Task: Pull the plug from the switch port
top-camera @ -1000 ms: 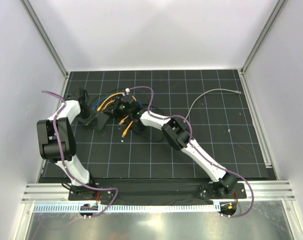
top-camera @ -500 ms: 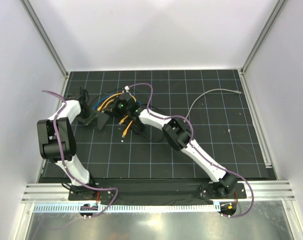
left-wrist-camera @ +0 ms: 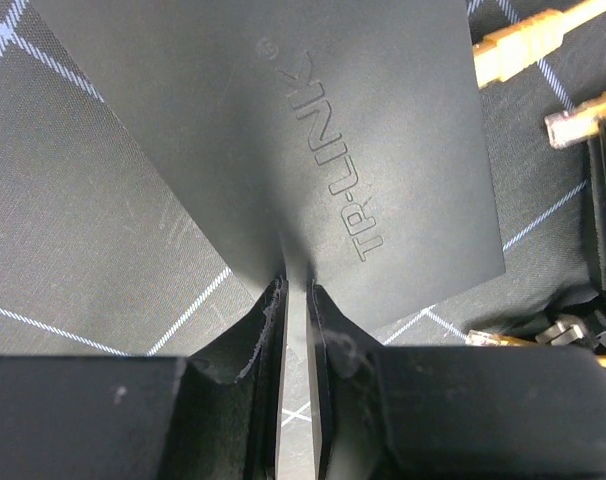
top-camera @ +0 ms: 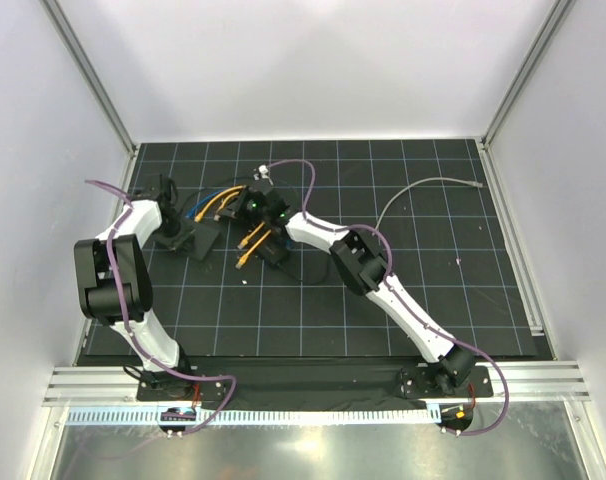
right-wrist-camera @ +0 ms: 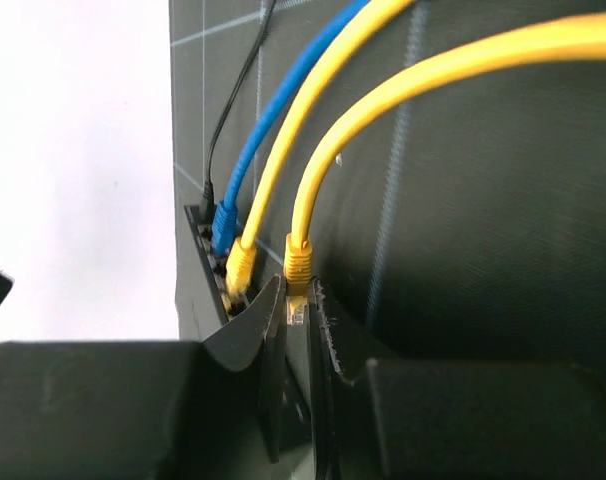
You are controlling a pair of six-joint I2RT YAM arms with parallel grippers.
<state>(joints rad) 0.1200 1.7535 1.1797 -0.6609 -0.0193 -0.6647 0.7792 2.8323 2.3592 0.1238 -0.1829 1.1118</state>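
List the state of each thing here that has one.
switch, edge clamped in left jaws
nearest yellow plug, pinched in right jaws, seating unclear
second yellow plug, seated in switch
blue plug, seated in switch
left jaws, shut on switch
right jaws, shut on nearest yellow plug

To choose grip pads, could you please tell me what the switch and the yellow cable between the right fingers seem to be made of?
The switch looks like moulded plastic, matt black: soft sheen, logo moulded into its face. The yellow cable seems smooth, slightly glossy PVC or rubber, with a ribbed moulded boot; its plug looks clear hard plastic, mostly hidden.
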